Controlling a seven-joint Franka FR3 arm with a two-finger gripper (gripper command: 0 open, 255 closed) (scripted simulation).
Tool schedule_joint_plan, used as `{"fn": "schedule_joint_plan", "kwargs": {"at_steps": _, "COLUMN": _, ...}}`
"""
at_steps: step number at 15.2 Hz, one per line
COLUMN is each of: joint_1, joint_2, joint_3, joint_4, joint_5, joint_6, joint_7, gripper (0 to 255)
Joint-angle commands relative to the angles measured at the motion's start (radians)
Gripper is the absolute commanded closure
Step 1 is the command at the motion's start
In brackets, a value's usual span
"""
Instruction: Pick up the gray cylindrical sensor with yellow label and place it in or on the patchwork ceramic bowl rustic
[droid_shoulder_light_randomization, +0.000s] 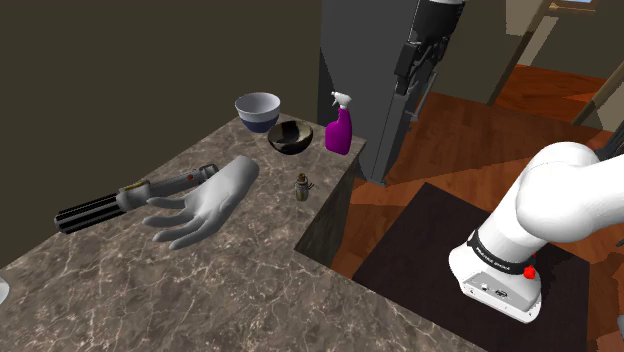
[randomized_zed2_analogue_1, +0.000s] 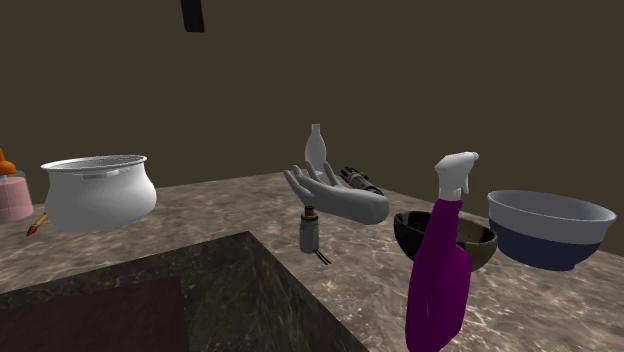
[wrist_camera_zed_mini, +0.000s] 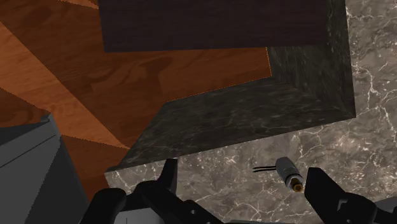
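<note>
The sensor (droid_shoulder_light_randomization: 302, 187) is a small grey cylinder with a brownish tip and two thin wires. It stands on the marble counter near the edge, and it lies small and far below the hand as the same sensor (wrist_camera_zed_mini: 287, 172). From the other side the sensor (randomized_zed2_analogue_1: 311, 230) stands upright in front of a white hand model. The dark mottled bowl (droid_shoulder_light_randomization: 290, 137) sits further back on the counter, the same bowl (randomized_zed2_analogue_1: 445, 240) being behind the spray bottle. My gripper (droid_shoulder_light_randomization: 410, 75) hangs high above the floor beside the counter. My gripper (wrist_camera_zed_mini: 243, 172) is open with nothing between its fingers.
A white hand model (droid_shoulder_light_randomization: 205, 203) and a dark sabre-like handle (droid_shoulder_light_randomization: 130, 197) lie left of the sensor. A purple spray bottle (droid_shoulder_light_randomization: 340, 125) and a white-and-blue bowl (droid_shoulder_light_randomization: 258, 110) flank the dark bowl. A white pot (randomized_zed2_analogue_1: 98, 190) stands far off. A grey cabinet (droid_shoulder_light_randomization: 370, 90) rises behind the counter.
</note>
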Motion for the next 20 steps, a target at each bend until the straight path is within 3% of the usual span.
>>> {"fn": "schedule_joint_plan", "kwargs": {"at_steps": 1, "joint_1": 0.000, "joint_2": 0.000, "joint_3": 0.000, "joint_4": 0.000, "joint_5": 0.000, "joint_6": 0.000, "joint_7": 0.000, "gripper": 0}}
{"fn": "schedule_joint_plan", "kwargs": {"at_steps": 11, "joint_1": 0.029, "joint_2": 0.222, "joint_3": 0.103, "joint_4": -0.101, "joint_5": 0.029, "joint_6": 0.331, "joint_7": 0.087, "gripper": 0}}
{"fn": "schedule_joint_plan", "kwargs": {"at_steps": 20, "joint_1": 0.033, "joint_2": 0.523, "joint_3": 0.197, "joint_4": -0.070, "joint_5": -0.012, "joint_6": 0.605, "joint_7": 0.192, "gripper": 0}}
